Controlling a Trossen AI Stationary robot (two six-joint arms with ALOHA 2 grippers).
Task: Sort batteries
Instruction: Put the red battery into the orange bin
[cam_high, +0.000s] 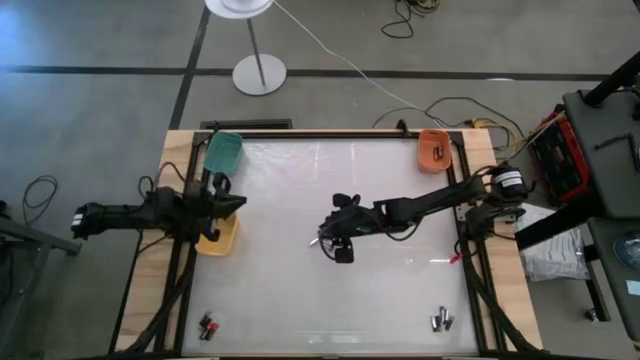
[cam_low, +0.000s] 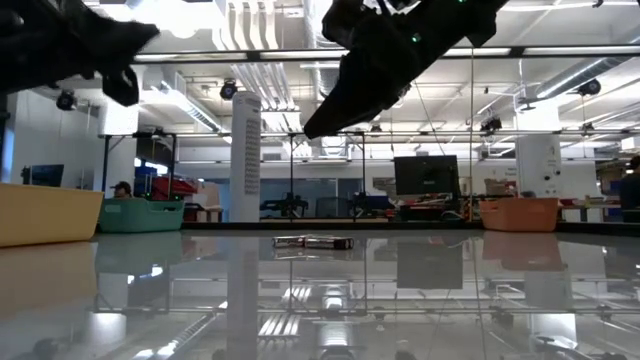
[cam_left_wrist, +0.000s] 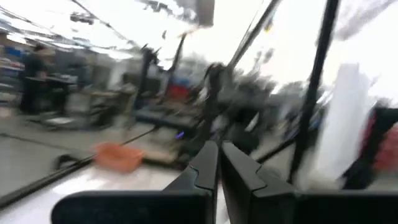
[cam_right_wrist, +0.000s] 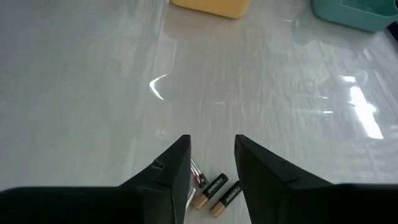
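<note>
1. Batteries (cam_right_wrist: 217, 191) lie on the glossy counter (cam_right_wrist: 93, 93) just below the right pincer (cam_right_wrist: 211, 163) — its fingers are spread, gripping nothing, near the counter's middle.
2. Bare counter runs wide around that pincer toward every edge.
3. Left pincer (cam_left_wrist: 219, 163) hangs over the yellow bin (cam_high: 222, 240) at the left edge, fingers pressed together.
4. Green bin (cam_high: 222, 150) sits at the far left corner, orange bin (cam_high: 434, 150) at the far right.
5. More batteries rest near the front edge — one group at the left (cam_high: 208, 325), one at the right (cam_high: 441, 320).
</note>
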